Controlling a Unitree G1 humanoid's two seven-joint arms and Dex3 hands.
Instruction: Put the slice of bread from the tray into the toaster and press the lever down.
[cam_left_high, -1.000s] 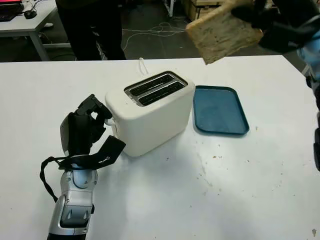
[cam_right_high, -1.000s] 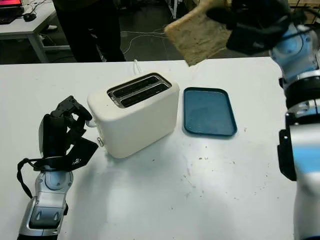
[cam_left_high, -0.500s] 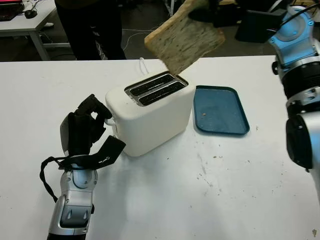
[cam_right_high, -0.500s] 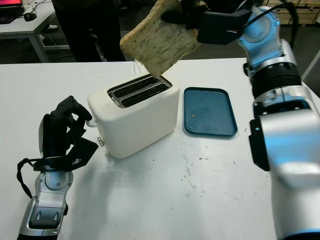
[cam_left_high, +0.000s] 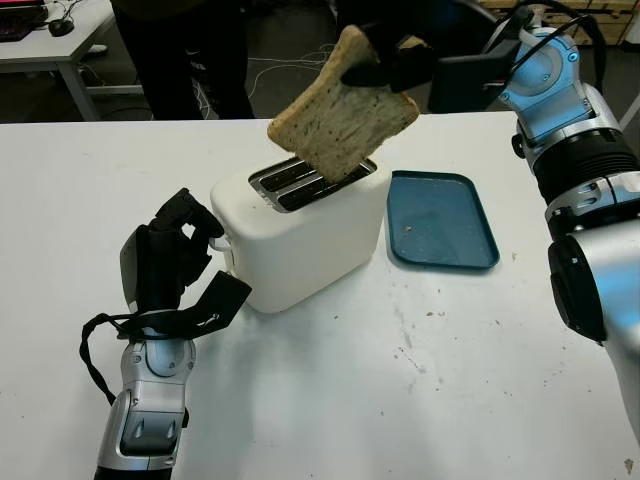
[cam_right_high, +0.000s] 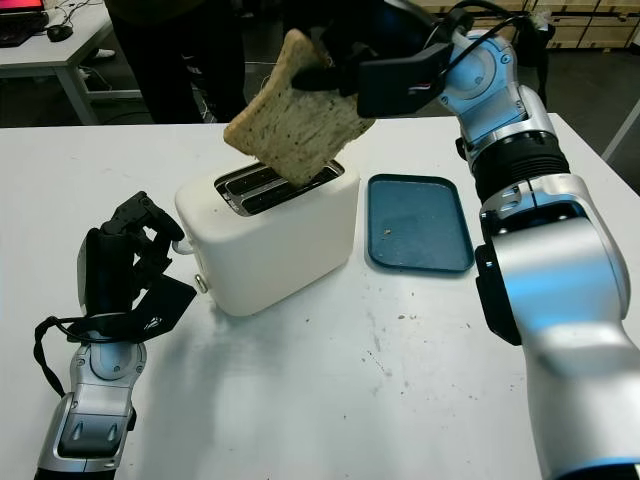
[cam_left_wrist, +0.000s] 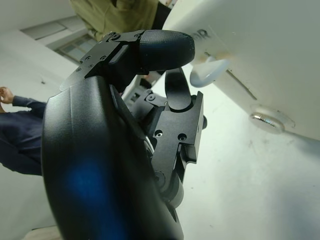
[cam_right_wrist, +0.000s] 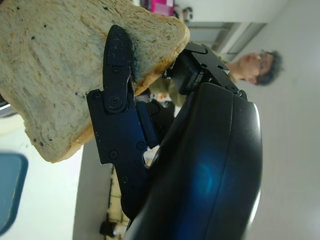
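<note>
A slice of bread (cam_left_high: 338, 120) hangs tilted just above the slots of the white toaster (cam_left_high: 305, 222), its lower corner in front of the near slot. My right hand (cam_left_high: 385, 62) is shut on the slice's top edge, reaching in from the right; the wrist view shows a finger (cam_right_wrist: 116, 85) pressed flat on the bread (cam_right_wrist: 60, 65). My left hand (cam_left_high: 170, 250) stands upright beside the toaster's left end, fingers curled, close to the lever (cam_left_wrist: 210, 72). The blue tray (cam_left_high: 440, 220) lies to the right of the toaster with only crumbs in it.
The white table (cam_left_high: 450, 380) has crumbs in front of the tray. A person in dark trousers (cam_left_high: 180, 60) stands behind the table's far edge. Another table (cam_left_high: 50, 40) stands at the back left.
My right hand has carried the bread leftward and down, from high above the tray to just over the toaster's slots. The left hand has stayed put.
</note>
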